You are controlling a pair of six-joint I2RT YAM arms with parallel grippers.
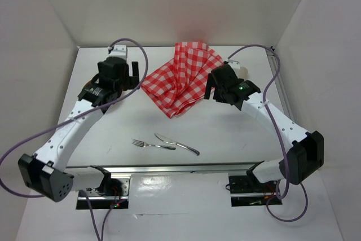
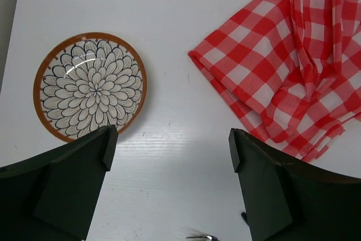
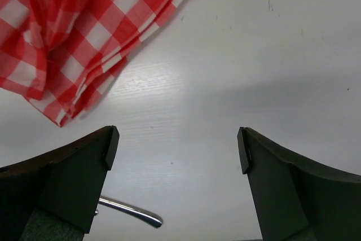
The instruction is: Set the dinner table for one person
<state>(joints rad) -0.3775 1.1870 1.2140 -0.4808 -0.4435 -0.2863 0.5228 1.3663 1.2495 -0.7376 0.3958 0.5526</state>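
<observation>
The white tabletop spreads out in front of both arms, with a metal rail along its near edge. A checked cloth lies crumpled near the middle of the far edge. A fork and a knife lie side by side near the near edge. A patterned plate sits on the left-edge side of the cloth. The left tool hangs wide open and empty above the bare tabletop between plate and cloth. The right tool is also spread wide and empty, just beside the cloth toward the right edge.

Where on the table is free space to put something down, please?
Bare table lies between the checked cloth and the fork and knife, and also right of the knife. The far side is crowded: cloth, plate, left gripper, right gripper.
</observation>
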